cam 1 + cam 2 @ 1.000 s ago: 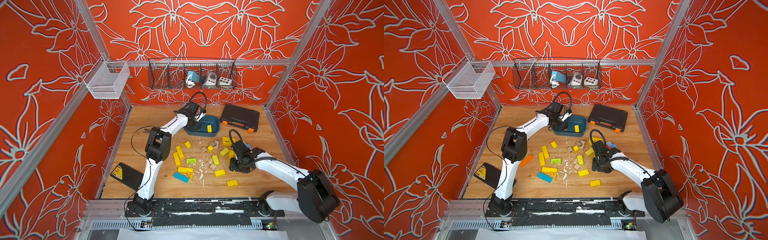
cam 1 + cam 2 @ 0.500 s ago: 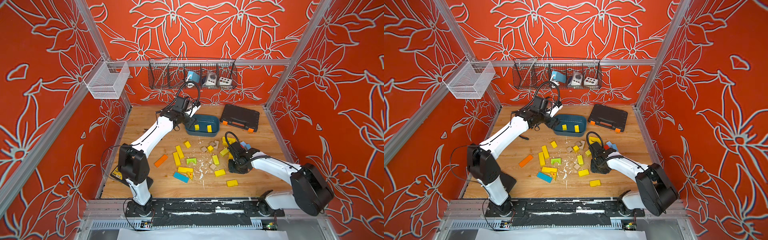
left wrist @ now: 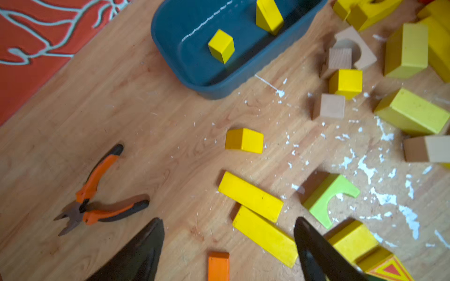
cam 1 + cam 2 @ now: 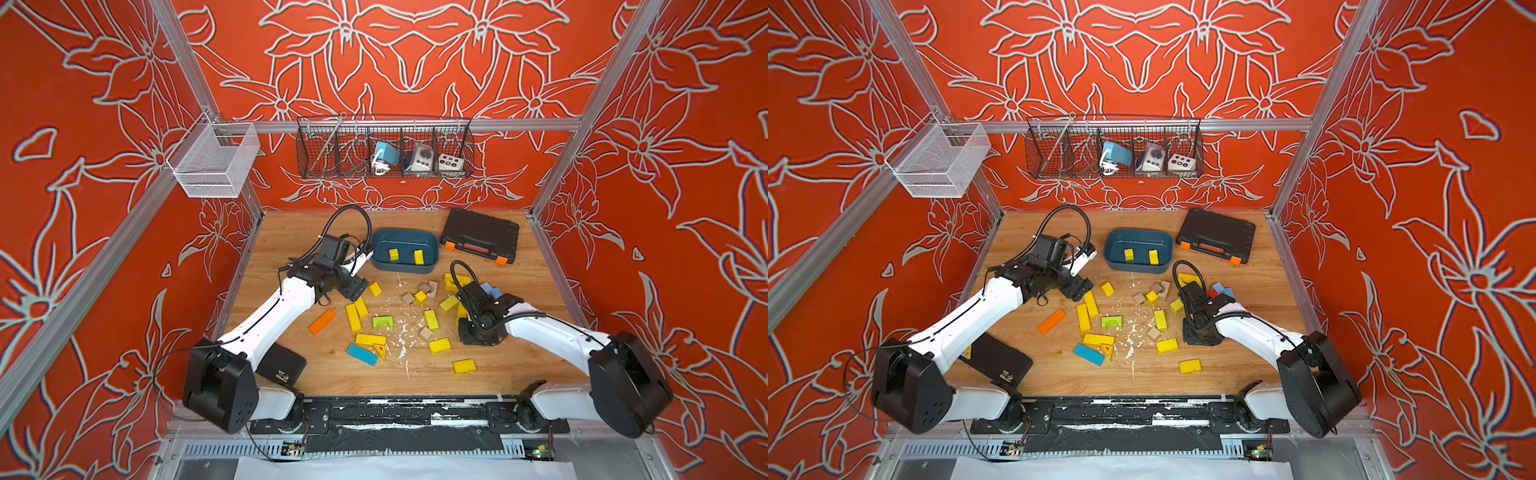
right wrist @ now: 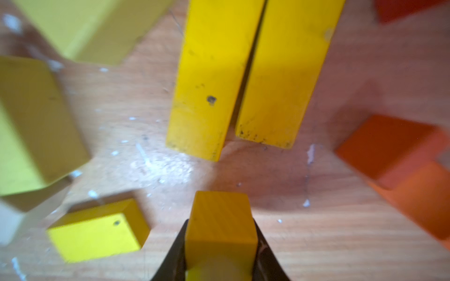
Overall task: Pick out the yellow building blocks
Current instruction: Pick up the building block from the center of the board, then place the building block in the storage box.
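Currently, in both top views, two yellow building blocks [image 4: 393,254] lie inside the blue tray [image 4: 405,271]. Many more lie scattered on the wooden table [image 4: 291,232], so the task is judged to be at an early stage. In the left wrist view, the left gripper [image 3: 227,219] hangs wide open and empty above a pair of yellow bars [image 3: 250,195]. In the right wrist view, the right gripper [image 5: 220,222] clamps a yellow cube [image 5: 219,209] between both jaws; whether the cube is clear of the table cannot be told

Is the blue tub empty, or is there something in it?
Not empty. A yellow cube and a taller yellow block sit inside the blue tub, apart from each other.
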Robot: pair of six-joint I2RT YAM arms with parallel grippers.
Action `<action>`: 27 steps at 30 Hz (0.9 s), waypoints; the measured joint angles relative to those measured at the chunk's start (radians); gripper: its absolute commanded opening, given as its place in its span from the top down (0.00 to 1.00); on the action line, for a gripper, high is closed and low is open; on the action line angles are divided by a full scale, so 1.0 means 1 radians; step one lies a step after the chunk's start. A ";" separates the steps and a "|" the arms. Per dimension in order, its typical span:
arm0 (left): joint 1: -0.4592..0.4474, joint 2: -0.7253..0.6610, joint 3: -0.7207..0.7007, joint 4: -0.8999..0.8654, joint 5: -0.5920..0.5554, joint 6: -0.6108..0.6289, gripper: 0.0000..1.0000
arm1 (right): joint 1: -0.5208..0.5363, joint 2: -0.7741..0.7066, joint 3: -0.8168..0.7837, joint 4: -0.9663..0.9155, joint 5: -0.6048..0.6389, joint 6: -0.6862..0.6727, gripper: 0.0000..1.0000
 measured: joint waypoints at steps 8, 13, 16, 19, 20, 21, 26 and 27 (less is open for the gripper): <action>0.002 -0.069 -0.130 0.004 -0.019 0.022 0.16 | 0.000 0.018 0.258 -0.059 0.000 -0.087 0.84; 0.002 -0.076 -0.160 0.002 -0.022 0.022 0.16 | 0.000 0.205 0.479 -0.058 -0.005 -0.150 0.83; 0.003 -0.076 -0.166 -0.006 -0.023 0.021 0.16 | 0.000 0.354 0.629 -0.055 -0.008 -0.188 0.84; 0.003 -0.076 -0.166 -0.009 -0.024 0.018 0.16 | 0.000 0.508 0.788 -0.061 -0.011 -0.229 0.83; 0.003 -0.076 -0.166 -0.010 -0.024 0.017 0.16 | 0.000 0.565 0.848 -0.063 -0.012 -0.243 0.83; 0.003 -0.075 -0.166 -0.011 -0.024 0.014 0.16 | 0.000 0.611 0.896 -0.069 -0.014 -0.255 0.83; 0.003 -0.050 -0.166 -0.013 -0.024 0.000 0.16 | -0.007 0.855 1.154 -0.105 -0.028 -0.303 0.81; 0.003 -0.040 -0.166 -0.013 -0.024 -0.001 0.16 | -0.007 0.888 1.191 -0.113 -0.027 -0.308 0.80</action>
